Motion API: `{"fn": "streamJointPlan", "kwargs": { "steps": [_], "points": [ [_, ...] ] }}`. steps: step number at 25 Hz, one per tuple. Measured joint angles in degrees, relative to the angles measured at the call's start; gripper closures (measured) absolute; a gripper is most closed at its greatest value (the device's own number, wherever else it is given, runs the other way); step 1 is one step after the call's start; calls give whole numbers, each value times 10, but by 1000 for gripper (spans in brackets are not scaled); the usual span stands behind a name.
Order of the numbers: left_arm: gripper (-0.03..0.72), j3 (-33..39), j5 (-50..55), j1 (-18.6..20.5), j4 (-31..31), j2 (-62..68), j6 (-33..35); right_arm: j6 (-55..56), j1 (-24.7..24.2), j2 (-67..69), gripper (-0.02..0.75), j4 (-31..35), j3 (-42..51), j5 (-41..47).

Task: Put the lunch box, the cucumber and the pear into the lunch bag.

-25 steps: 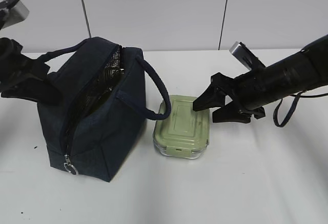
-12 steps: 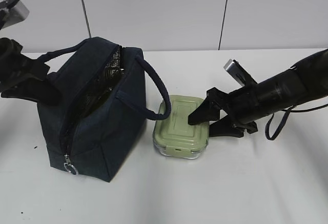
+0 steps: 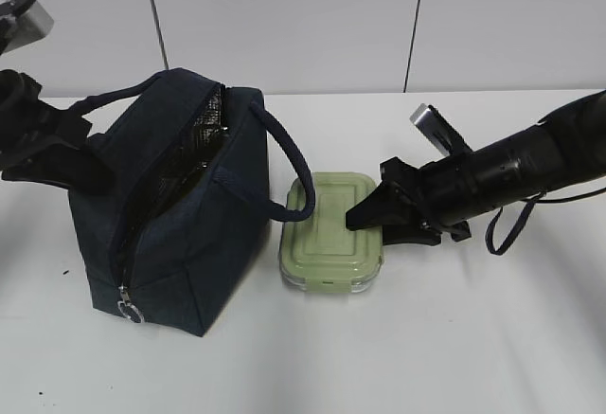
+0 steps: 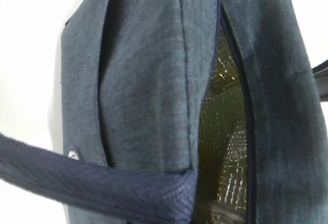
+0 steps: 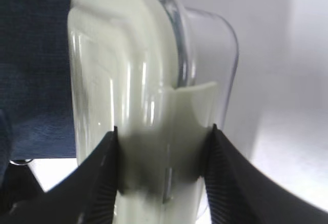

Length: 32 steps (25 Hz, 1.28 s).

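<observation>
— Lunch box (image 3: 331, 231), where does it sit from outside?
— On the white table (image 3: 454, 338), just right of the open lunch bag (image 3: 175, 215). My right gripper (image 3: 374, 220) reaches over its right end.
— And your left wrist view?
— Only navy fabric and the silver lining (image 4: 223, 131); whether my left jaws are clenched, I cannot tell.
— Right wrist?
— My right fingers (image 5: 105, 178) straddle the lid's clip (image 5: 179, 131), touching both sides, grasping the lunch box.
</observation>
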Motion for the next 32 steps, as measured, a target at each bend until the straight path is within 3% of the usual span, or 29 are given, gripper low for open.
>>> {"fn": "streamJointPlan", "kwargs": {
  "steps": [5,11,20,25,27,32],
  "points": [
    [706,0,0,0,1,0,0,-6,0,-78,397,-25,-2,-14],
    [706,0,0,0,1,0,0,30,0,-173,400,-72,-68,-15],
    [706,0,-1,0,3,0,0,173,0,-195,402,-256,-199,-3],
    [706,0,0,0,3,0,0,235,-11,-208,402,-334,-214,1],
    [706,0,0,0,3,0,0,219,-13,-212,402,-312,-214,11],
    [706,0,-2,0,3,0,0,124,32,-206,402,-123,-215,54]
  ]
}}
